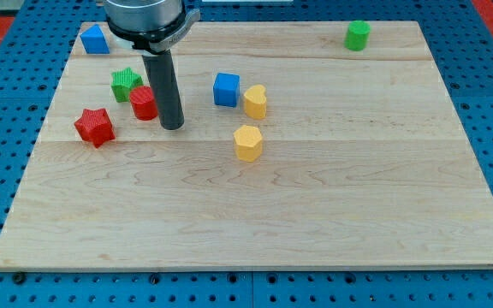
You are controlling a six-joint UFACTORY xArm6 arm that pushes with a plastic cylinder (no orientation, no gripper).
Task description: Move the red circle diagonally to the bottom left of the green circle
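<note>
The red circle (143, 103) stands on the wooden board at the view's left, touching the green star (127, 84) just above-left of it. My tip (172, 127) rests on the board just right of and slightly below the red circle, close to it. The green circle (358, 35) stands far off at the view's top right corner of the board.
A red star (94, 127) lies left of and below the red circle. A blue cube (226, 89), a yellow heart (256, 101) and a yellow hexagon (247, 142) sit right of my tip. A blue triangular block (95, 39) is at the top left.
</note>
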